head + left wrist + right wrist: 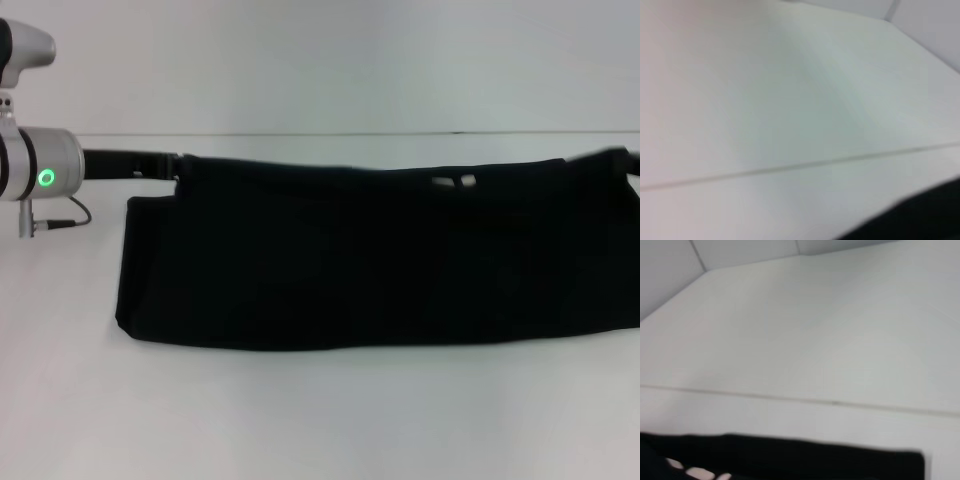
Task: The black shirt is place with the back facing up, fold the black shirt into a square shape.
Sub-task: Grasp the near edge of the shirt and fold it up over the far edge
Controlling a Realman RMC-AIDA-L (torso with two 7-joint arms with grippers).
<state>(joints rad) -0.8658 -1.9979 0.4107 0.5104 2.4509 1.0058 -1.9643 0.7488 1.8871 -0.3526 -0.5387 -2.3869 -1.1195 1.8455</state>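
Gripping black shirt (370, 255) far edge (jaws hidden), both arms.

Large matte-black soft fabric shirt (370, 255): lies on the flat white table (300, 420), spread as a wide band across its middle, running from left of centre out past the right edge of the head view. Bare table lies before it and to its left.

Left arm's silver cylindrical wrist (40, 165): at the far left, above the table, its dark gripper fingers reaching rightward to the shirt's far left corner.

Plain pale wall (330, 60): behind the table.
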